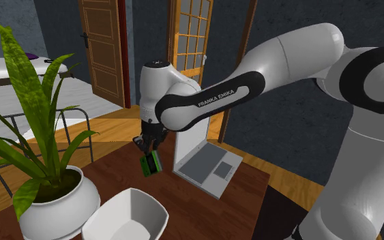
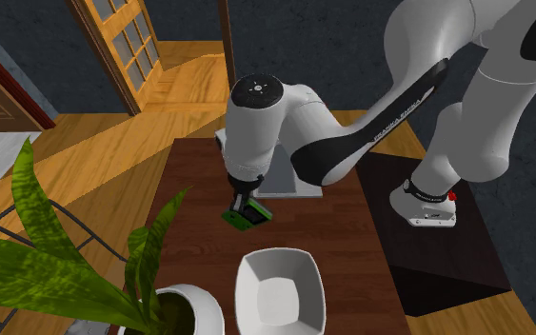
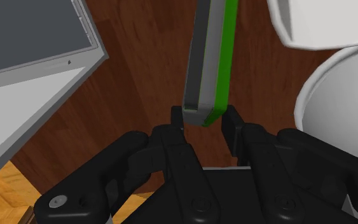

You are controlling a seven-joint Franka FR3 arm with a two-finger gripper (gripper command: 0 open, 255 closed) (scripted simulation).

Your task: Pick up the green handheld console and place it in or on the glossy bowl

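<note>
In the shoulder view, a leafy plant in a white pot [image 1: 59,208] stands at the left end of the desk [image 1: 204,211], with the white bowl [image 1: 115,221] just beside it. Further right the tool [image 1: 149,148] points down, its fingers closed on the upper end of the green console [image 1: 151,164], which hangs over the wood beyond the bowl. An open laptop [image 1: 207,163] sits rightmost.

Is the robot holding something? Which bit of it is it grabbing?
Yes. The gripper holds the green handheld console by one end, its fingers clasping it from both sides.
</note>
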